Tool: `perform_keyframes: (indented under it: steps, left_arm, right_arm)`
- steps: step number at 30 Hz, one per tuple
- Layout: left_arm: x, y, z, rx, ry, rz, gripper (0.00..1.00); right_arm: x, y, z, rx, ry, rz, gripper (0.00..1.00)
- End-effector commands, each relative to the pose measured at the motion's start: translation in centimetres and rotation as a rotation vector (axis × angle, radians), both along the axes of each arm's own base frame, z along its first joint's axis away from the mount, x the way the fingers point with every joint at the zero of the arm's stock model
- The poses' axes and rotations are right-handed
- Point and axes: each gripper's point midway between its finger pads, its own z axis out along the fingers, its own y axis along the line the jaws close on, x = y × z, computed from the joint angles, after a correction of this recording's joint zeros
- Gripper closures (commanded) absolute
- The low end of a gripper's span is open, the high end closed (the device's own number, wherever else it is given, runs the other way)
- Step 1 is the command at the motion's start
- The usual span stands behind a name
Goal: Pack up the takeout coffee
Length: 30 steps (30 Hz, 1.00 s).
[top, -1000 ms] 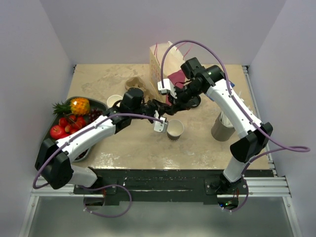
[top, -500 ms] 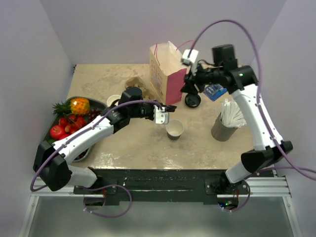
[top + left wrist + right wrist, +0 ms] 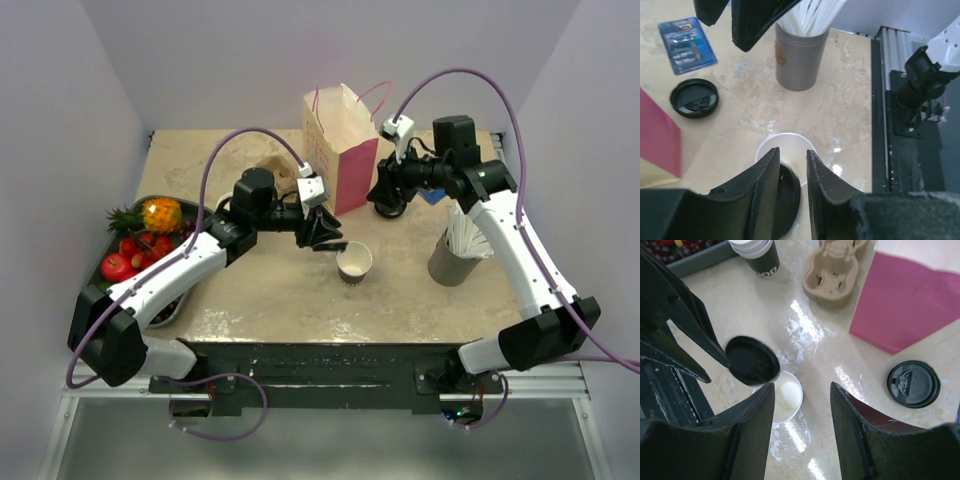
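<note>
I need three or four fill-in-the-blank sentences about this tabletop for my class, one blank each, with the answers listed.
The left gripper jaws are near a black ____ close to the open paper cup. The right gripper jaws stand ____, holding nothing. The grey holder is full of white ____. A loose lid lies near the ____ packet.
Missing words: lid; open; straws; blue.

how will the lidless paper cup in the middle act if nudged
Probably light, so apt to slide or tip: the paper cup looks empty and stands free on the glossy table. Open-topped, its thin wall likely dents under a squeeze.
</note>
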Motion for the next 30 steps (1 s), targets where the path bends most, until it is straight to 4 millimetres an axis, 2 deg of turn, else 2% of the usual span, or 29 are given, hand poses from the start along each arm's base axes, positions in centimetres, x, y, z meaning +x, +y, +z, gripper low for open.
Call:
perform_keyframes:
  steps: [1,5,7,8,10,11,12,13,14,15,17,20,24,26,30]
  left_arm:
    - [-1.4,-0.9,0.2,-0.089,0.151,-0.057,0.66]
    - [-1.0,-1.2,-1.1,-0.11,0.216,-0.047,0.67]
    - [0.1,-0.8,-1.7,-0.098,0.232,0.014,0.66]
    - [1.0,-0.1,-2.1,-0.082,0.236,0.059,0.6]
    - [1.5,0.6,-1.6,-0.049,0.151,0.049,0.51]
    - [0.9,1.6,-3.5,0.04,0.188,0.062,0.5]
    - [0.9,2.1,-3.2,0.082,0.117,0.048,0.49]
    - [0.9,3.0,-4.1,0.15,0.011,0.018,0.48]
    - [0.0,4.3,-5.8,0.234,0.027,0.018,0.48]
    - [-0.5,5.4,-6.1,0.29,-0.09,-0.03,0.48]
    - [-2.1,8.0,-8.5,0.429,-0.118,-0.061,0.47]
    - [-2.9,11.2,-10.0,0.572,-0.204,-0.077,0.46]
    - [-4.1,12.6,-11.4,0.644,-0.304,-0.176,0.46]
    - [-4.8,12.6,-12.1,0.637,-0.323,-0.233,0.47]
    - [-7.1,12.9,-15.6,0.651,-0.346,-0.431,0.49]
  right_arm:
    - [-0.6,-0.2,0.2,0.024,-0.022,-0.022,0.48]
    - [-0.7,-0.2,-0.9,0.024,-0.002,-0.026,0.48]
    - [-0.8,-0.3,-1.1,0.014,-0.015,-0.011,0.47]
    - [-1.2,-0.3,-1.3,0.008,-0.015,0.008,0.47]
    - [-1.6,-0.4,-1.6,-0.017,-0.053,0.045,0.46]
    - [-1.6,-0.6,-1.9,-0.032,-0.07,0.048,0.46]
    - [-1.4,-1.0,-3.0,-0.058,-0.071,0.031,0.46]
    - [-1.2,-1.3,-3.1,-0.066,-0.086,0.02,0.47]
    - [-0.9,-1.3,-2.9,-0.065,-0.107,0.016,0.47]
    - [-0.9,-1.2,-3.0,-0.063,-0.107,0.021,0.47]
    - [-0.5,-1.0,-2.8,-0.057,-0.113,0.023,0.47]
    - [0.2,-1.0,-2.2,-0.049,-0.138,0.001,0.47]
    - [0.7,-0.9,-2.3,-0.049,-0.145,-0.008,0.47]
    - [0.9,-0.8,-2.4,-0.044,-0.147,-0.003,0.47]
    - [0.9,-0.7,-2.2,-0.042,-0.147,0.007,0.47]
